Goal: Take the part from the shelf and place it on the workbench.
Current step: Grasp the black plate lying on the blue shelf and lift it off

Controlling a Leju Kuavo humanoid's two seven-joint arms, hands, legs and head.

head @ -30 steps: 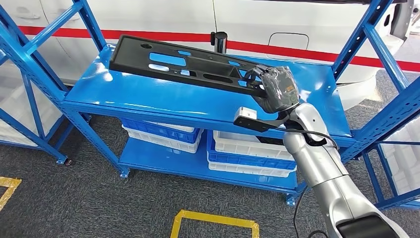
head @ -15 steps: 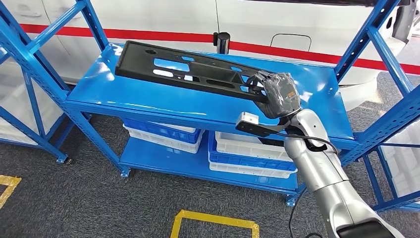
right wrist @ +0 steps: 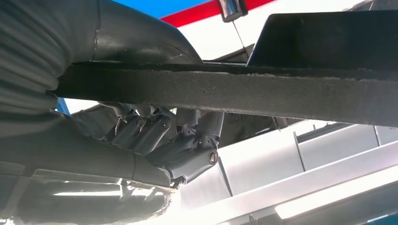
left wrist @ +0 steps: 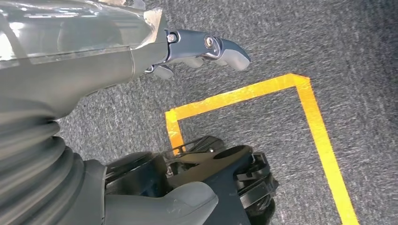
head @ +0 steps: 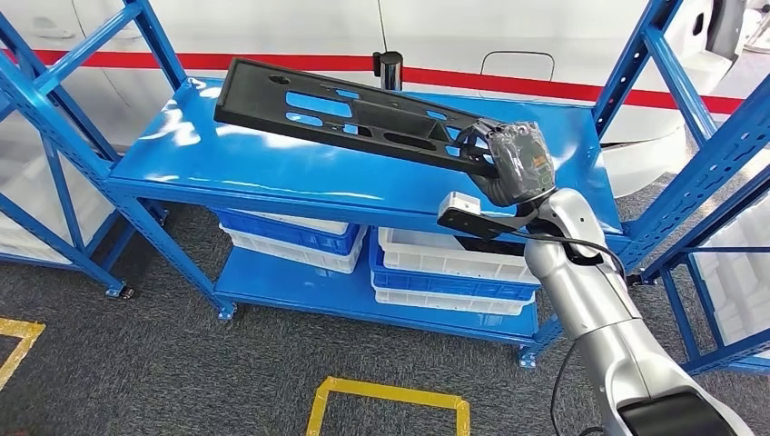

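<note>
The part (head: 345, 113) is a long flat black plastic panel with several cut-outs. It hangs tilted above the blue top shelf (head: 272, 173), its far left end raised off the surface. My right hand (head: 513, 163) grips its right end, and in the right wrist view the dark fingers (right wrist: 178, 140) curl under the part's thick black edge (right wrist: 234, 91). My left hand (left wrist: 155, 51) hangs over the grey carpet, its fingers (left wrist: 220, 47) held straight out and apart from the thumb, holding nothing.
Blue uprights (head: 636, 73) frame the shelf on both sides. White and blue bins (head: 445, 272) fill the lower shelf. A white vehicle stands close behind a red barrier belt. Yellow tape (head: 390, 400) marks a square on the carpet.
The right hand has lifted the part a little higher over the shelf. The whole view has shifted slightly, so the camera has moved.
</note>
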